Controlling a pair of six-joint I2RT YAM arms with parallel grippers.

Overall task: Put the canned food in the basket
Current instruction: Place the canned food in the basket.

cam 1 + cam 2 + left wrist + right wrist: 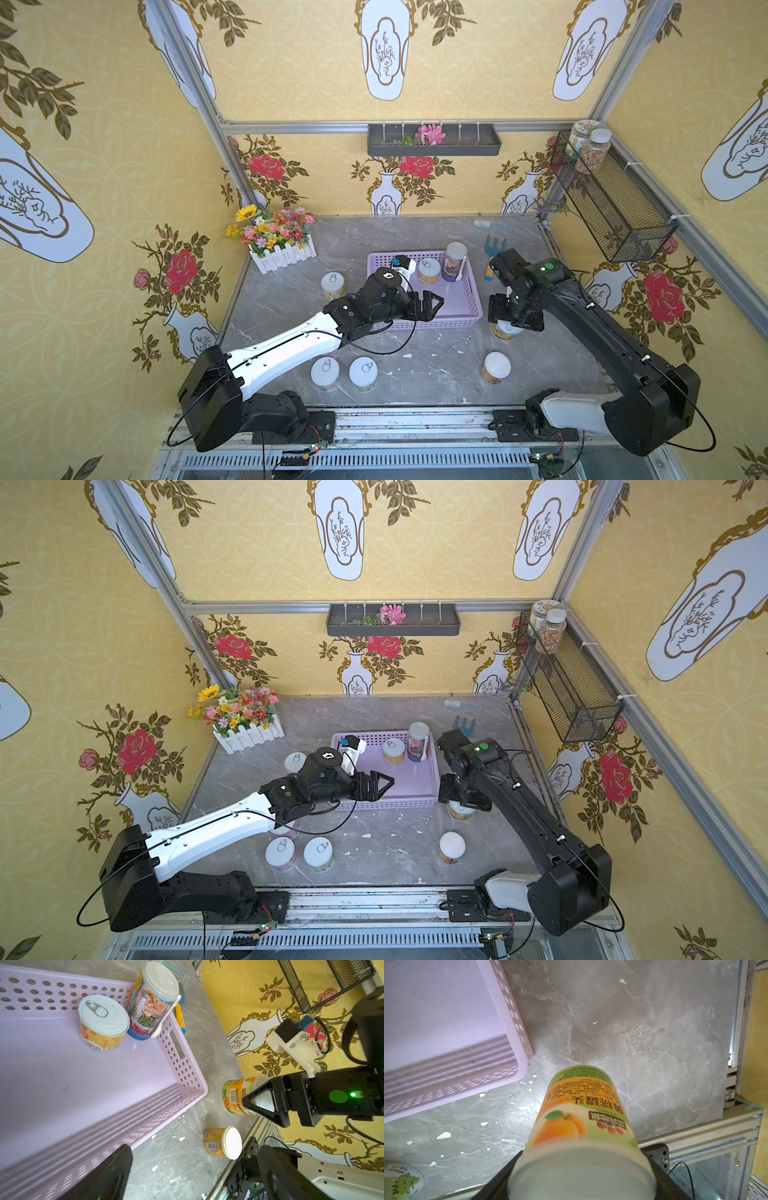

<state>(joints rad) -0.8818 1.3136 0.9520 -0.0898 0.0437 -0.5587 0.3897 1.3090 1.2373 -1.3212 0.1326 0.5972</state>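
Bright, even light | soft shadows on table (436,365) | frame edges bowed | can (581,1157) blurred near right wrist lens

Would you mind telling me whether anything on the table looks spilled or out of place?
Yes: small white flecks lie scattered on the grey table near the basket, like chips or crumbs.
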